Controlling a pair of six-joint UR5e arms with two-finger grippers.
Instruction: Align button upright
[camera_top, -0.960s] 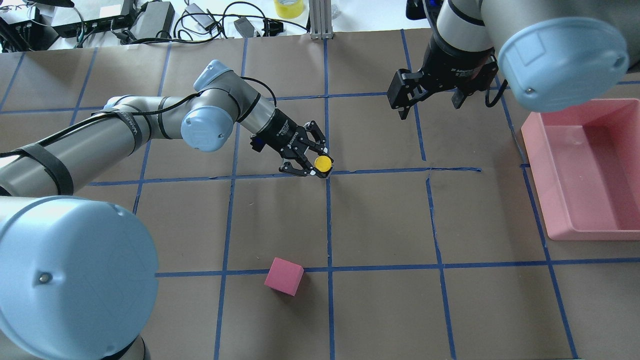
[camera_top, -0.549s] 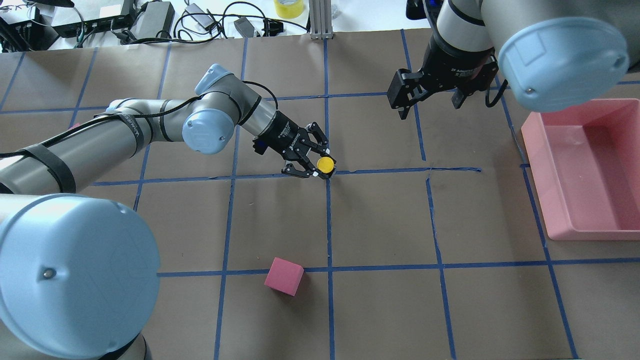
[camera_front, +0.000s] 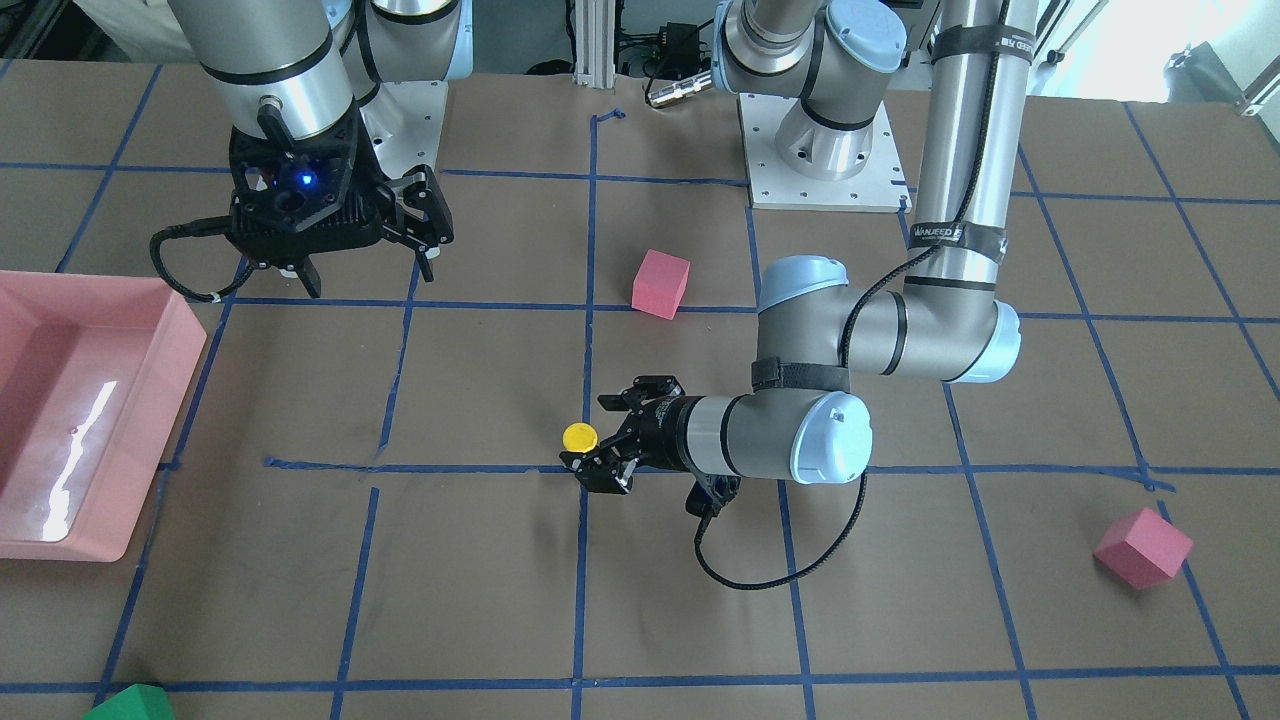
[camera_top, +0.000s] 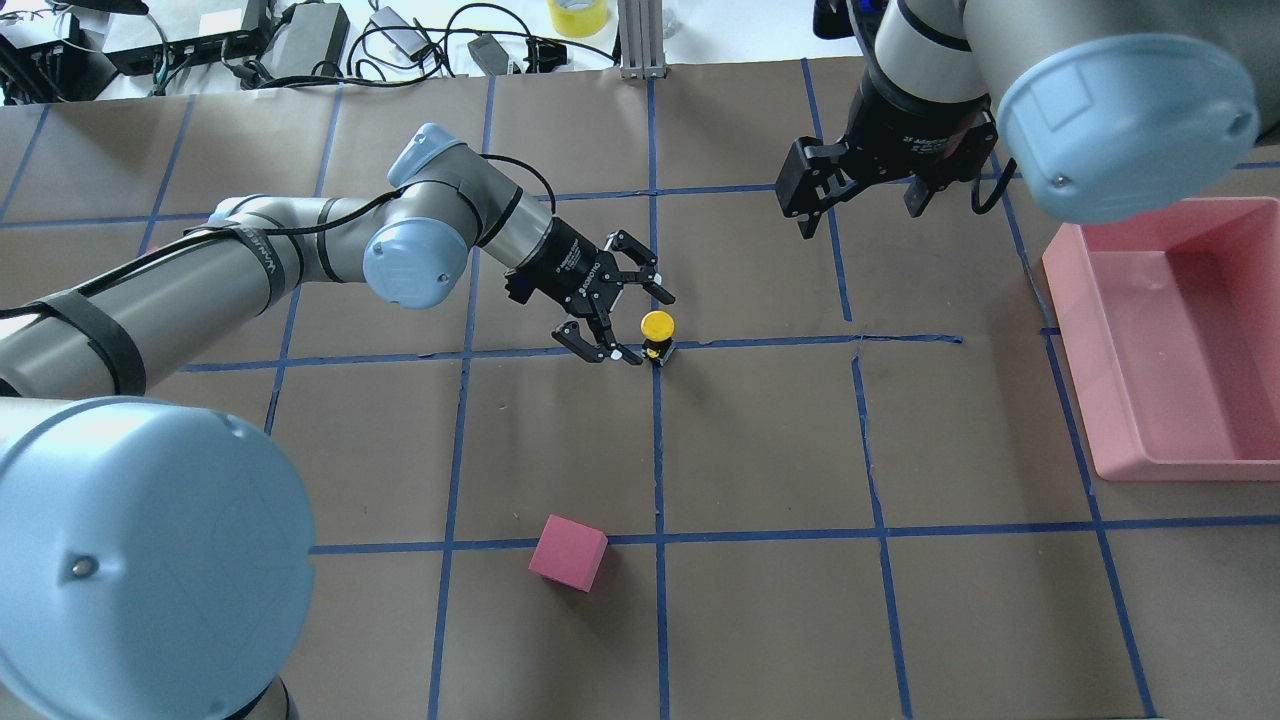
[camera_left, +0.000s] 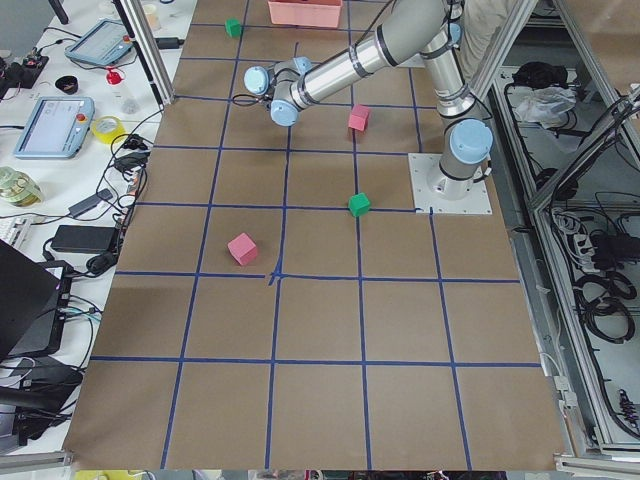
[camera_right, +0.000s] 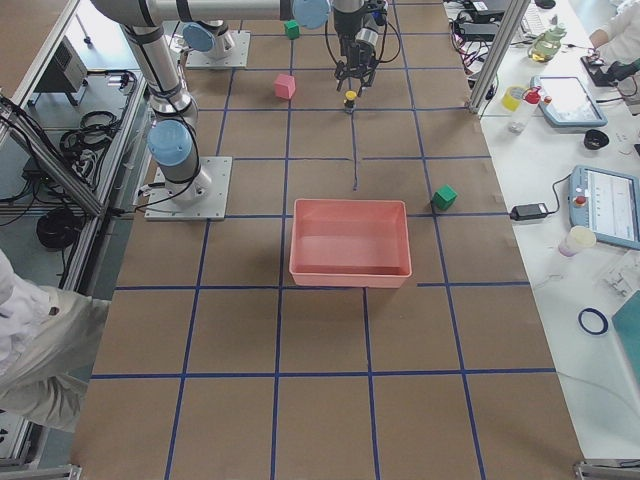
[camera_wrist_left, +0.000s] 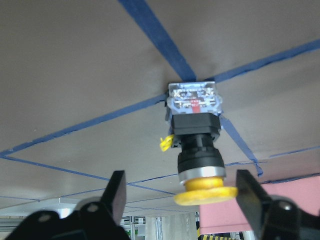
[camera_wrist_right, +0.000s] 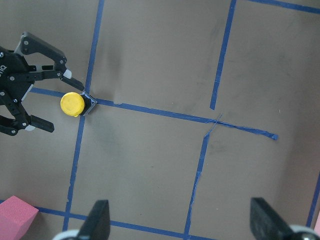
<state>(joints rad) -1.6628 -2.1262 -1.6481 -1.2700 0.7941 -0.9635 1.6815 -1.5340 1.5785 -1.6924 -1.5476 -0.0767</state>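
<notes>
**Button on its base, left fingers spread at its sides**

Starting at our left, the left gripper (camera_top: 644, 328) reaches in low and slanting down over the tabletop (camera_top: 760, 440), from the left edge toward the middle. Its fingers (camera_wrist_left: 117, 195) are apart and hold nothing. In the left wrist view they stand on either side of the yellow cap (camera_wrist_left: 205, 192), with a gap showing on at least one side.

The button (camera_top: 657, 330) sits right at the mouth of that gap, near the middle of the tabletop and well away from every edge. It stands on a crossing of the blue tape (camera_top: 800, 341). Its whitish base (camera_wrist_left: 194, 97) is down on the paper and its cap faces up, so its long axis stands vertical, at a slant to the direction the fingers point. We judge it upright and the task close to done.

What matters now is this closeness. The button is just ahead of the fingertips, so the left arm should draw straight back along its own line. Any sideways swing could clip the cap and tip it over.

Further right, the right gripper (camera_top: 858, 208) hangs well apart from the button, toward the far edge. Its fingers are spread and empty. We think it has no part in the coming move, since the left arm is much the nearer.
</notes>
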